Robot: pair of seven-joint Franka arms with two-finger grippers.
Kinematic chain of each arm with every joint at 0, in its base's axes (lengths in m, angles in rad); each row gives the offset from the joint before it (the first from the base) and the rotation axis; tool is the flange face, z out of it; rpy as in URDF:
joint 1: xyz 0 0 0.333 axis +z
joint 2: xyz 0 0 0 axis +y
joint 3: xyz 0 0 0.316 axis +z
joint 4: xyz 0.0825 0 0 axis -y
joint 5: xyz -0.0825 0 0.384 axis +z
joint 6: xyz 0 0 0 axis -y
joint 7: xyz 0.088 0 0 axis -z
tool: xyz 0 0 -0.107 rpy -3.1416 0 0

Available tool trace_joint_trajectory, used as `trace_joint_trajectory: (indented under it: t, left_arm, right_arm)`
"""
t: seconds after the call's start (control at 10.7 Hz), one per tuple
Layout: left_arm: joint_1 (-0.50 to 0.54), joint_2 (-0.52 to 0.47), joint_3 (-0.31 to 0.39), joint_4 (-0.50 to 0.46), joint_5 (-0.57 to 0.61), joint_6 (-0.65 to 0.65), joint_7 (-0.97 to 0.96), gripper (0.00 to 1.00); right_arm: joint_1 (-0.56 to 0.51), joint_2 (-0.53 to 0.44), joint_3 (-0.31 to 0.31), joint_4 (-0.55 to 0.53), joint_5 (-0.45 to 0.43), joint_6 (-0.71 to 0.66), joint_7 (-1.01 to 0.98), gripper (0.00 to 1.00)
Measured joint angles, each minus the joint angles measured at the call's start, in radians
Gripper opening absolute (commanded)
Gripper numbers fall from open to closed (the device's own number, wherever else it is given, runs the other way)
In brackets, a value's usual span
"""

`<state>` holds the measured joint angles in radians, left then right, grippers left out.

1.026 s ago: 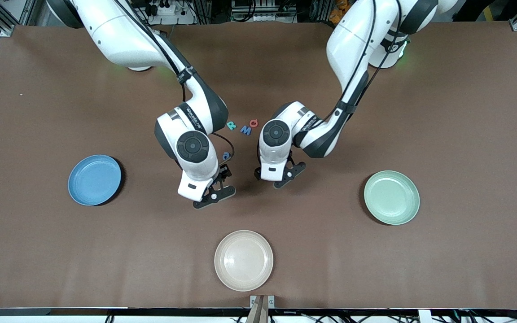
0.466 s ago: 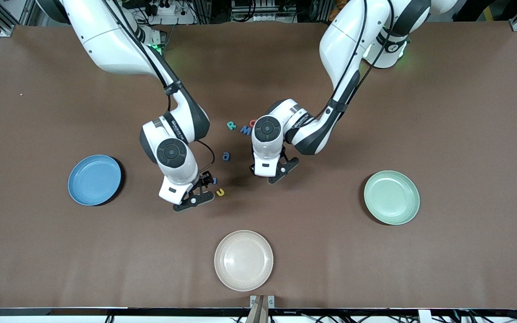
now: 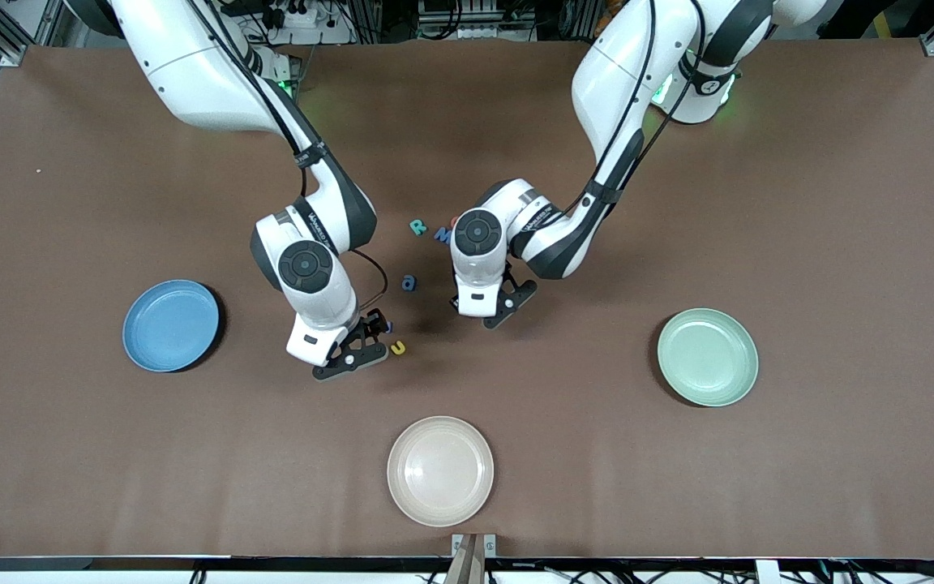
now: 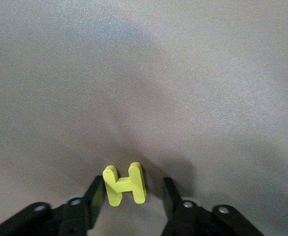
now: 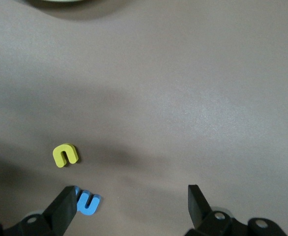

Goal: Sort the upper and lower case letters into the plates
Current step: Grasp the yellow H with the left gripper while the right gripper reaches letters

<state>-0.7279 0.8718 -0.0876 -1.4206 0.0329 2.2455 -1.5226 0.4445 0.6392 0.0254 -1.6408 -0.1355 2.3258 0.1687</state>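
- Front view: my left gripper [image 3: 475, 315] is low over the middle of the brown table [image 3: 799, 243]. The letter it has gone for is hidden under it here.
- My right gripper [image 3: 357, 349] is low toward the blue plate's [image 3: 136, 326] end, with the yellow u [image 3: 398, 347] and a blue lowercase letter [image 3: 387, 327] just beside it.
- The teal R [image 3: 417, 227], blue M [image 3: 442, 235] and blue a [image 3: 409, 282] lie loose between the arms.
- The blue plate, the mint plate [image 3: 678, 357] and the cream plate [image 3: 402, 470] are smooth, shallow, round, and hold nothing.
- Left wrist view: the yellow H [image 4: 125, 184] lies flat between my fingers [image 4: 97, 194]. They are drawn in narrow. One pad is against the H, the other just apart, so nothing is clamped yet.
- The H is chunky, matte and square-edged, and I judge it feather-light and a little springy. I would pinch it across the two uprights, low against the mat, and gently, because a hard squeeze could flick it out.
- Right wrist view: my right fingers [image 5: 65, 209] stand wide and hold nothing. The blue letter [image 5: 88, 203] is just inside one pad, and I cannot read which letter it is. The yellow u [image 5: 65, 155] is near it on the cloth-like mat.
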Motion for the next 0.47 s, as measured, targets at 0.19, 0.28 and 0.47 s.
trace_joint_trajectory:
  t: [0.19,0.28,0.47]
  left_arm:
    - [0.0,-0.002,0.0,0.0,0.0,-0.004,-0.003,0.0]
    - [0.001,-0.012,0.002,0.0,0.001,-0.017,-0.003,0.0]
    - [0.009,-0.018,0.014,0.006,0.083,-0.088,-0.006,0.0]
  right_arm:
    - [0.002,0.0,0.001,-0.001,0.001,0.01,0.0,1.0]
    - [0.003,0.0,0.002,-0.004,0.002,0.022,0.0,1.0]
    - [0.012,0.003,0.004,-0.013,0.003,0.052,0.005,1.0]
